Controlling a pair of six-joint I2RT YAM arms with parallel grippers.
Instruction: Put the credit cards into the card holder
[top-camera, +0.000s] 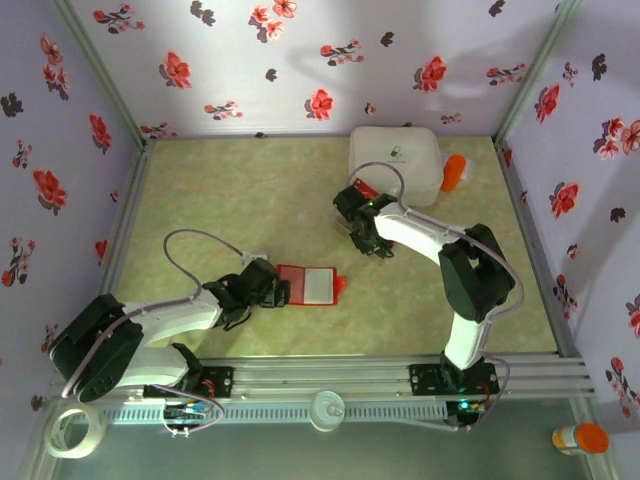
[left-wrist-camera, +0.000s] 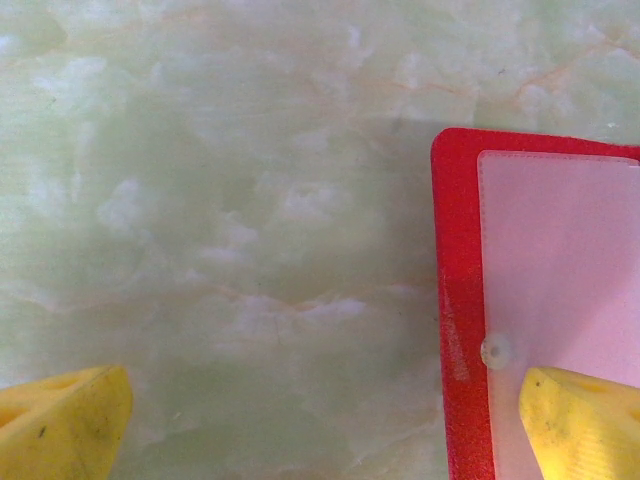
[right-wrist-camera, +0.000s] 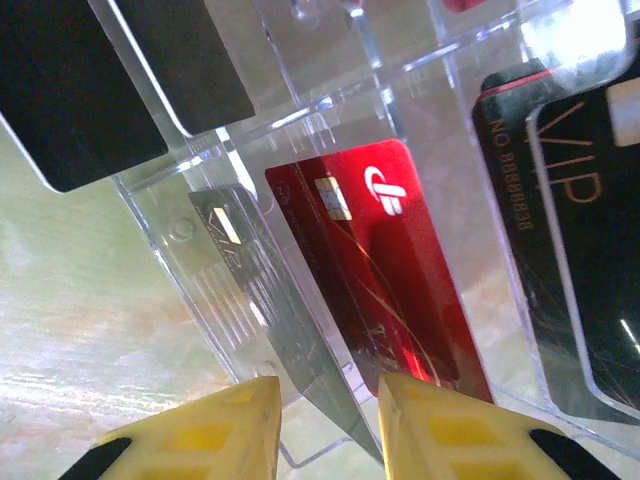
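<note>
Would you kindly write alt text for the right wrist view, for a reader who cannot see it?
The yellow-fingered right gripper straddles the lower edge of a thin grey metallic card in a clear plastic compartment tray. Beside it sits a red card with a white logo; black cards, one lettered VIP, fill neighbouring slots.

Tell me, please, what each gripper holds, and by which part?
Left gripper: nothing. Right gripper straddles the grey card at its lower corner; grip cannot be told.
</note>
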